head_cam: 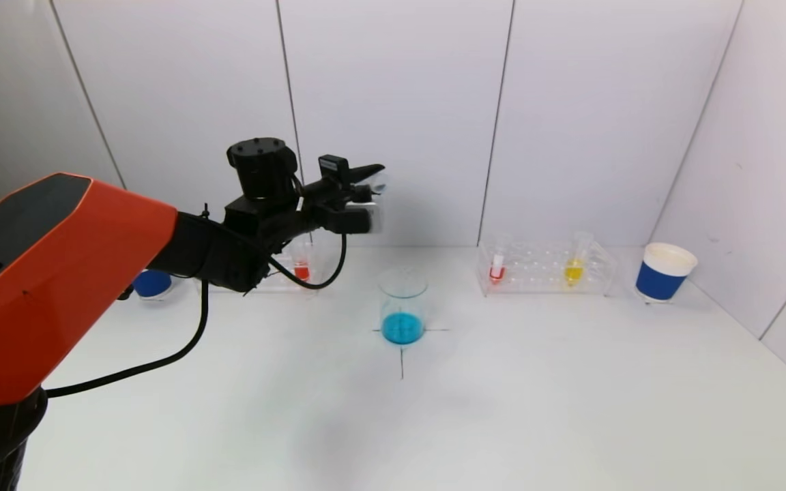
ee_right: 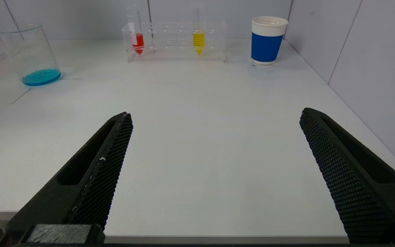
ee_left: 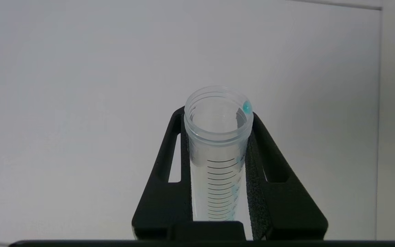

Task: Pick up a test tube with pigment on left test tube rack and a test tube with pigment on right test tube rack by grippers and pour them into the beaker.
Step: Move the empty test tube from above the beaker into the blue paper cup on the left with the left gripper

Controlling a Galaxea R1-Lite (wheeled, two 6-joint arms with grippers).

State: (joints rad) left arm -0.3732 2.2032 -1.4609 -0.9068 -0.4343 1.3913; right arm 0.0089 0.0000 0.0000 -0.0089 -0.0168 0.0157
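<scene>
My left gripper [head_cam: 370,196] is raised above and to the left of the beaker [head_cam: 403,314], shut on a clear graduated test tube [ee_left: 218,144] that lies roughly level. The tube looks empty, with a blue drop [ee_left: 247,107] on its rim. Blue liquid covers the beaker's bottom [ee_right: 41,77]. The left test tube rack [head_cam: 312,264] is mostly hidden behind my left arm; a red tube [head_cam: 301,270] shows in it. In the right test tube rack [head_cam: 543,269] stand a red tube [head_cam: 497,270] and a yellow tube [head_cam: 574,270]. My right gripper [ee_right: 214,137] is open and holds nothing, raised over the table's near edge.
A blue paper cup [head_cam: 664,273] stands right of the right rack, near the side wall. Another blue cup [head_cam: 152,283] sits at the far left behind my left arm. A black cross [head_cam: 402,354] marks the table under the beaker.
</scene>
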